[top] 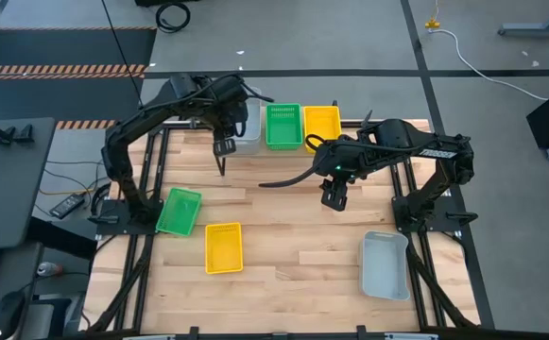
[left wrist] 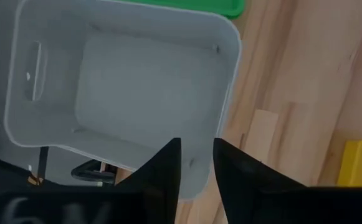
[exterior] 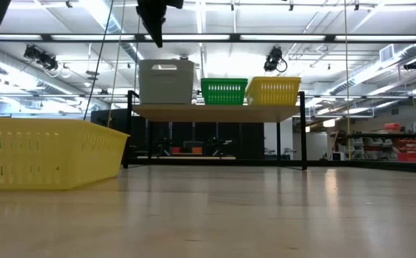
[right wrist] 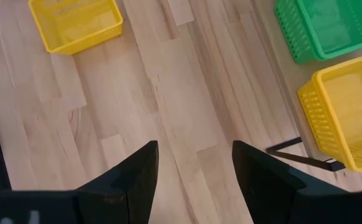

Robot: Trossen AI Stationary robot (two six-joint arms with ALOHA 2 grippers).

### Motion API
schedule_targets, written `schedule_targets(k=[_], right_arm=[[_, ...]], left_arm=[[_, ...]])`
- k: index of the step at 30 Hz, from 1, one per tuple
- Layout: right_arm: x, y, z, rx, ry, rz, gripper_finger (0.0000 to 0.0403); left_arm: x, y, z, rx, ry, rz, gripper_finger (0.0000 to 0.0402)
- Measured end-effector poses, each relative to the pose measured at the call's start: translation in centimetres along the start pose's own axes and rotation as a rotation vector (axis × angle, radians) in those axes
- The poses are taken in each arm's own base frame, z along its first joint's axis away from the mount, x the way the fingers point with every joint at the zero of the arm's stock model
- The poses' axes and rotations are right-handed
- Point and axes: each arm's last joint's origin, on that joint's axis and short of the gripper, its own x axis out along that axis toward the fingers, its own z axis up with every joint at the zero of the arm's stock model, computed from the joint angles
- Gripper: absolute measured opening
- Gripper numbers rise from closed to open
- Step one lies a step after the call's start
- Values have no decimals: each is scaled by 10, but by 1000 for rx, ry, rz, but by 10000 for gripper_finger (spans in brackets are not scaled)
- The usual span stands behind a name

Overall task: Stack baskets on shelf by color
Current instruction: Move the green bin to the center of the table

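Note:
The shelf (top: 283,149) stands at the table's far edge and carries a grey basket (top: 247,132), a green basket (top: 283,126) and a yellow basket (top: 322,127) side by side. How many are nested in each cannot be told. Loose on the tabletop lie a green basket (top: 180,210), a yellow basket (top: 224,247) and a grey basket (top: 385,264). My left gripper (top: 223,151) hangs above the near edge of the shelf's grey basket (left wrist: 118,93), fingers a little apart and clear of it (exterior: 154,25). My right gripper (top: 335,194) is open over the bare middle of the table.
Black shelf legs (exterior: 303,129) stand at the far edge. In the low view the loose yellow basket (exterior: 43,154) fills the near left. Bare wood (top: 293,236) lies between the loose baskets. A black cable (top: 283,179) sticks out over the table from the right arm's wrist.

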Motion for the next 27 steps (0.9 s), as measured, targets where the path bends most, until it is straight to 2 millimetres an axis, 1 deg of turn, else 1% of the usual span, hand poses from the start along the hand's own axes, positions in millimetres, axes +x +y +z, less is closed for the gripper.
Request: schedule_targets(k=[4, 8, 11, 14, 19, 21, 24, 27], right_arm=[[0, 0, 0, -17, 0, 0, 211], [0, 0, 0, -9, -3, 1, 211], [1, 3, 3, -6, -29, 13, 211], [4, 8, 7, -13, -67, 34, 211], [23, 22, 10, -27, -97, 96, 211], [34, 30, 9, -39, -99, 134, 211], [53, 40, 6, -56, -90, 161, 211], [73, 50, 7, -54, -141, 227, 211]], left_arm=[[-14, 0, -7, -49, -39, -3, 106], [-29, -4, -14, -128, -101, -114, 106], [-37, -14, -16, -129, -133, -183, 107], [-43, -31, -14, -83, -155, -268, 107], [-52, -67, -10, -31, -161, -352, 108], [-56, -82, -9, -18, -159, -369, 108], [-61, -101, -10, -52, -148, -365, 107], [-73, -116, -16, -101, -161, -343, 101]])
